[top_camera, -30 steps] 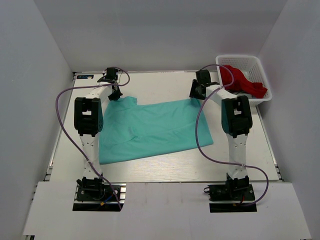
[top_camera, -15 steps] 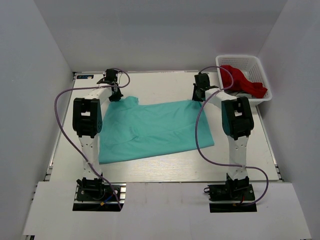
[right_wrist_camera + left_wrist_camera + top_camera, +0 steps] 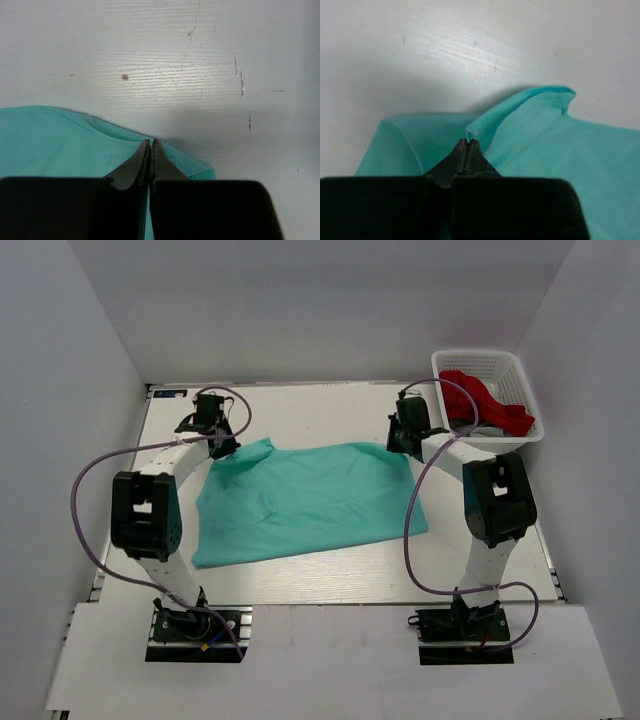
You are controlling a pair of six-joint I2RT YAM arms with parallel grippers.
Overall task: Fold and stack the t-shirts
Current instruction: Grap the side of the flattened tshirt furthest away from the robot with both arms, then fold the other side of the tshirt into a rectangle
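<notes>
A teal t-shirt lies folded in half across the middle of the tabletop, fairly flat but with soft wrinkles, and its near edge runs a little askew. Both arms reach to its far edge. The left pincer is closed on the far left corner, with a small ridge of cloth standing up right at its tips. The right pincer is closed on the far right corner, its tips pressed together on the hem where the cloth meets bare wood. From where I stand both look like firm pinches, though the right one has only a thin bite of fabric. A red t-shirt sits bundled in the white basket at the far right, not yet touched. So I'd say this is the start of a further fold on the first shirt: the far corners are taken and the shirt is already folded in half lengthwise. The next move, as I judge it, needs the two arms to lift together and carry that far edge towards the near one at the same pace. They should keep the cloth lightly stretched between them so it lays down flat, then let go once the edges line up. The thin right-hand pinch is the one likely to slip.
</notes>
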